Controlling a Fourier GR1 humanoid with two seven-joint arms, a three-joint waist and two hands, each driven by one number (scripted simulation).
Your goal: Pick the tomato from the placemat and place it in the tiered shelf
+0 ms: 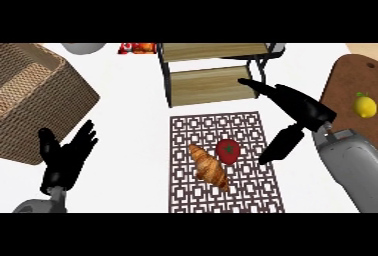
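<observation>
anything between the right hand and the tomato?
No. Head view shows only bare placemat between the right hand and the tomato.

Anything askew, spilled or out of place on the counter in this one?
Nothing stands out. The tomato and croissant lie side by side on the placemat, which sits straight before the tiered shelf. The lemon rests on the cutting board.

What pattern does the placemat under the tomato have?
The placemat has a dark brown geometric lattice on white, seen in the head view; the red tomato rests on it.
</observation>
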